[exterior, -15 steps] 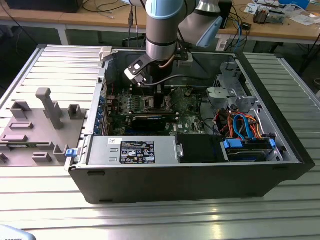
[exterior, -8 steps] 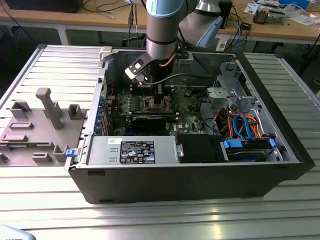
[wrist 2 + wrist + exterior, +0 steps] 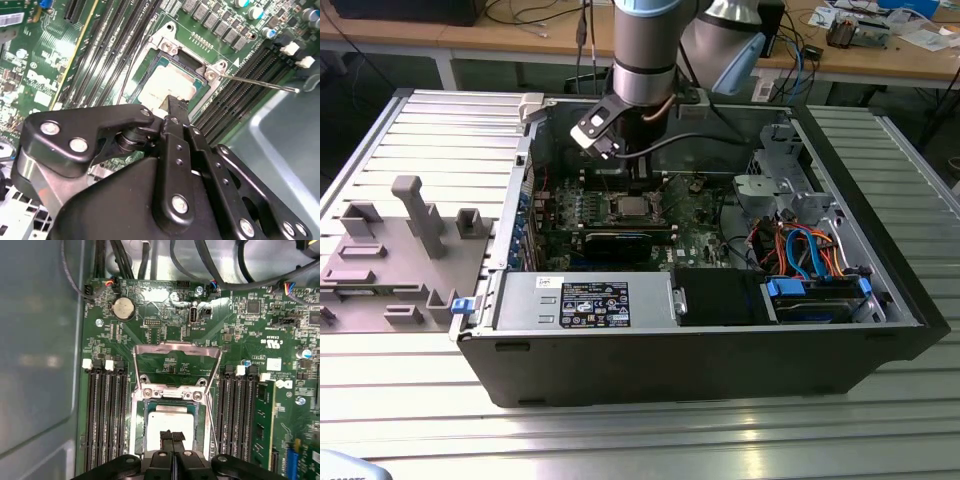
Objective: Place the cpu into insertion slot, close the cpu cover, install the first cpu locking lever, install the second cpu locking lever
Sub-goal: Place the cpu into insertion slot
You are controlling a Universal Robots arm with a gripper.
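Evidently the cpu [image 3: 170,421] sits flat in the slot [image 3: 136,430], with the cover [image 3: 175,345] swung open to leave it clear. The gripper [image 3: 173,436] hangs just above the cpu, fingers pinched together and empty, likely for pressing, not grasping.

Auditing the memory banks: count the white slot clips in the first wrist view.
4: two white clips on one side of the insertion slot, two on the other. Others may be hidden.

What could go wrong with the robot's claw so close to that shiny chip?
The gripper is right over the cpu; a push might scratch or tilt it. The cpu cover is open, so a bump could shift the chip. The thin locking lever sticks out and might snag.
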